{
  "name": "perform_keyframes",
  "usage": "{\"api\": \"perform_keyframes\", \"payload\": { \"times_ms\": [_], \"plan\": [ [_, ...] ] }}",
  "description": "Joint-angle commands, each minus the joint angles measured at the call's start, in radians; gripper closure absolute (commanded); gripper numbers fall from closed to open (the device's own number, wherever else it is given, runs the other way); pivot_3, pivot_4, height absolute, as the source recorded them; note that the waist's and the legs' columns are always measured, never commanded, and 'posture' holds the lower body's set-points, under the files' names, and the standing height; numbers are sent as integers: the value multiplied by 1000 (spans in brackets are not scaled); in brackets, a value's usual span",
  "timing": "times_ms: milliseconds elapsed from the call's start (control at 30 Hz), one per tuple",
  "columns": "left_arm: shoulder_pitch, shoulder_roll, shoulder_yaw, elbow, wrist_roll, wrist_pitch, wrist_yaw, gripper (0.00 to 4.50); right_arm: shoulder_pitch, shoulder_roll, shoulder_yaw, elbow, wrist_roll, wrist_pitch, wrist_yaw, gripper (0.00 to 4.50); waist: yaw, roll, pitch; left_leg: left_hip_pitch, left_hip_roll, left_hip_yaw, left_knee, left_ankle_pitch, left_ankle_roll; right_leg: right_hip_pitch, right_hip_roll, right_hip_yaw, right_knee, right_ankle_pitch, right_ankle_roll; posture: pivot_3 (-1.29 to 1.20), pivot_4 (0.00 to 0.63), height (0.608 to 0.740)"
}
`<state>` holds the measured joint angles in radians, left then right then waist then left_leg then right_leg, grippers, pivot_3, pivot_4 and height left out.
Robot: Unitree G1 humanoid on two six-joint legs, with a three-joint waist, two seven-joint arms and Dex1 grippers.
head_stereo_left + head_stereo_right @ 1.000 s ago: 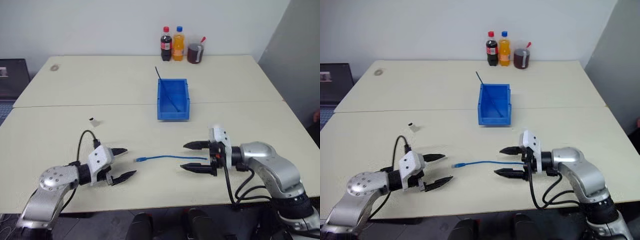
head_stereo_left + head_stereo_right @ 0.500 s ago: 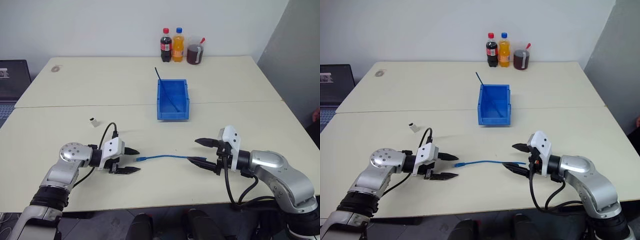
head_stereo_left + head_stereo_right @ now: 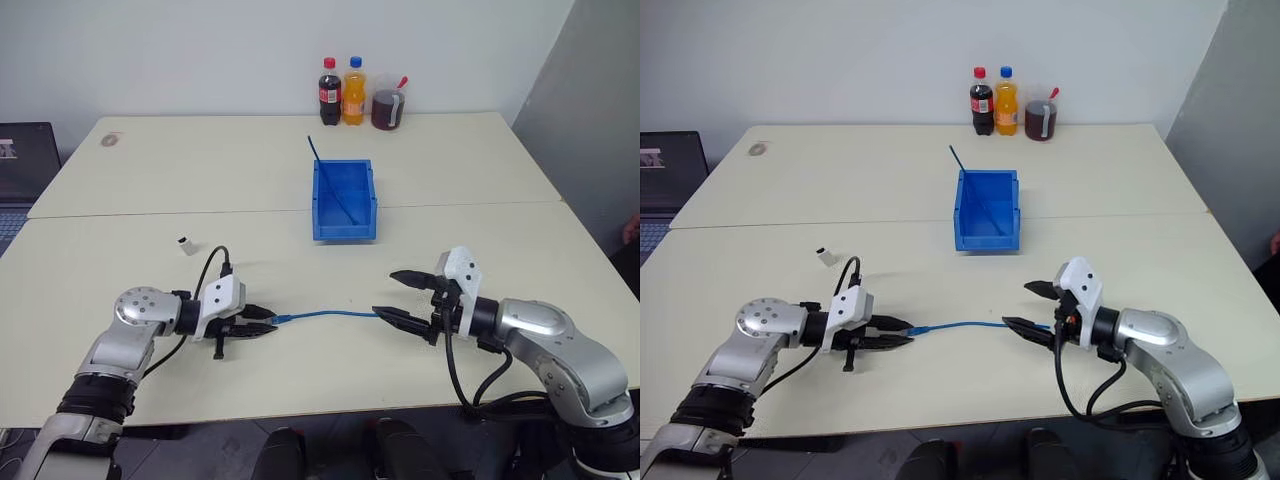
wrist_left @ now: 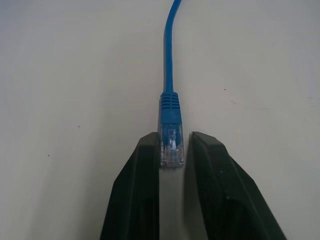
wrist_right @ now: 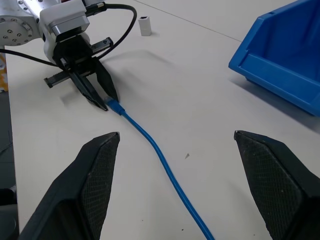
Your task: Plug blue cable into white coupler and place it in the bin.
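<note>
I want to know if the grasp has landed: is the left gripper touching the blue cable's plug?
Touching. In the left wrist view the left gripper has one black finger against the side of the clear plug at the end of the blue cable, with a gap still between the plug and the right-hand finger.

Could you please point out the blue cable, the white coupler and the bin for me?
blue cable (image 3: pixel 330 314), left eye view, middle of its length.
white coupler (image 3: pixel 186 245), left eye view, its white body.
bin (image 3: pixel 343 229), left eye view, front wall.
</note>
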<state>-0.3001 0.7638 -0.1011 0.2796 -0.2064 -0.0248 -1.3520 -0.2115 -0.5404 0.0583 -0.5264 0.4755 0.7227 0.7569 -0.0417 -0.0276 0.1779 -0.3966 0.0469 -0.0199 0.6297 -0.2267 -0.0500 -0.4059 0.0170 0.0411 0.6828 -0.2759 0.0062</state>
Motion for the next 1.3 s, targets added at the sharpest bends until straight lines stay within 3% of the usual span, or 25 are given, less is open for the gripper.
{"api": "perform_keyframes", "payload": {
  "times_ms": [33,100,267,433,700,900,1300],
  "plan": [
    [41,8,-5,-84,-14,140,38,4199,-30,16,-8,-4,34,-9,-4,594,0,0,0,0,0,0,0,0,0,0,0,0,0,0,0,0,150,740],
    [28,-3,17,-161,-80,304,75,4219,-40,21,-11,-1,52,6,-4,594,2,0,0,-1,0,-1,0,0,0,0,0,0,-1,0,0,0,150,740],
    [-95,-69,149,-362,-454,912,216,4219,-94,39,-45,20,203,149,4,594,11,-3,2,-4,0,-4,2,0,0,0,0,-2,-1,0,0,0,150,740],
    [-152,-182,311,-430,-746,1242,403,4219,-135,44,-81,64,386,330,2,594,8,-3,2,-4,-1,-4,3,0,0,0,0,-2,-1,0,1,0,150,740],
    [-88,-253,343,-525,-923,1372,525,4219,-316,174,-238,301,704,560,-157,594,-10,-3,2,-2,0,-4,2,0,0,0,0,-1,1,0,1,0,150,740],
    [-87,-278,346,-519,-975,1369,585,4219,-342,210,-242,294,859,639,-259,594,-4,-3,2,-4,-1,-4,2,0,0,0,0,-1,0,0,1,0,150,740],
    [-85,-291,350,-520,-1045,1346,661,4219,-315,207,-180,281,848,604,-299,594,1,-3,2,-4,-1,-3,2,0,0,0,0,-1,-1,0,1,0,150,740]
  ]
}}
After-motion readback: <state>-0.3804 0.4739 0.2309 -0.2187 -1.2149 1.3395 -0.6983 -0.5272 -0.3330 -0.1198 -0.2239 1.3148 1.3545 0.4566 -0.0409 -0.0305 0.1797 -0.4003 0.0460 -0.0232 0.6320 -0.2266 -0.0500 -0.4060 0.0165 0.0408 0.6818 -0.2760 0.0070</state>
